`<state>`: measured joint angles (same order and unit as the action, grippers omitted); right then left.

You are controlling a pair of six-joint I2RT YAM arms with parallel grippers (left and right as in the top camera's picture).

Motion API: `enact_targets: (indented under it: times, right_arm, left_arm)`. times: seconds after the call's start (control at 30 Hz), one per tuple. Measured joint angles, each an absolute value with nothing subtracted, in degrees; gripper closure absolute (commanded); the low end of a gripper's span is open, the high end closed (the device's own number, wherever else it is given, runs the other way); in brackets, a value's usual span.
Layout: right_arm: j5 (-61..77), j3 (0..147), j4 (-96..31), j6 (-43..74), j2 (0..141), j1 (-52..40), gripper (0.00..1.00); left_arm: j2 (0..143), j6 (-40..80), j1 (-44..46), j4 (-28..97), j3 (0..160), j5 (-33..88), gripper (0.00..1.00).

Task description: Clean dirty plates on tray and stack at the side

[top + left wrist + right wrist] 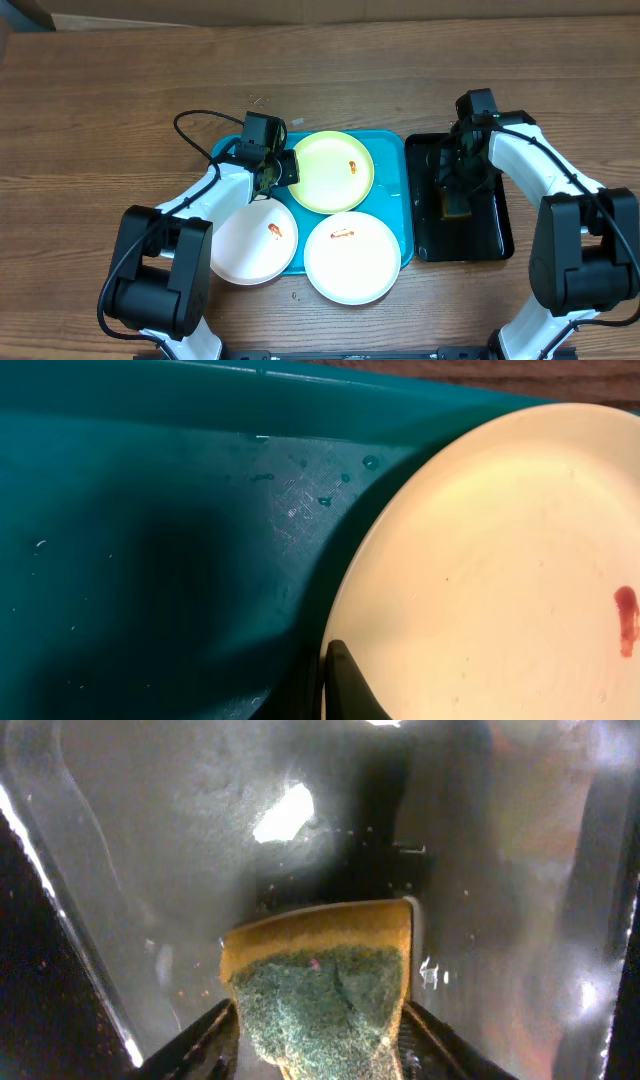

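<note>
Right wrist view: the right gripper (pixel 318 1045) is clamped on a green-faced sponge (pixel 320 985) over the black tray (pixel 180 860). The left gripper (pixel 283 168) is at the left rim of the yellow-green plate (pixel 330 172), its jaws shut. All plates lie on the turquoise tray (pixel 390 160).

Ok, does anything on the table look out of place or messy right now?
The left white plate and right white plate hang over the tray's front edge; only the yellow plate sits fully inside. Each has a red smear, and droplets dot the tray beside the yellow plate.
</note>
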<state>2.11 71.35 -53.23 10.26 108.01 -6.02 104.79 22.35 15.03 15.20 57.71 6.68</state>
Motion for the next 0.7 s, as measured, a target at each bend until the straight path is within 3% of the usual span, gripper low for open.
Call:
enact_targets:
  times: [0.1, 0.3, 0.37, 0.47, 0.7]
  right_arm:
    - [2.13, 71.35, -53.56, 10.48, 108.01, -6.04, 0.42]
    - [2.11, 70.54, -53.45, 10.46, 108.01, -6.02, 0.65]
    - [2.11, 70.48, -53.67, 10.61, 108.01, -6.02, 0.64]
    - [2.09, 70.48, -53.82, 10.22, 108.01, -6.02, 0.49]
    - [2.13, 70.26, -53.78, 10.44, 108.01, -6.04, 0.50]
  left_arm:
    - [104.79, 22.35, 15.03, 15.20, 57.71, 6.68, 0.96]
    - [104.79, 22.35, 15.03, 15.20, 57.71, 6.68, 0.96]
    - [104.79, 22.35, 15.03, 15.20, 57.71, 6.70, 0.96]
    - [104.79, 22.35, 15.03, 15.20, 57.71, 6.74, 0.94]
    - [104.79, 22.35, 15.03, 15.20, 57.71, 6.83, 0.94]
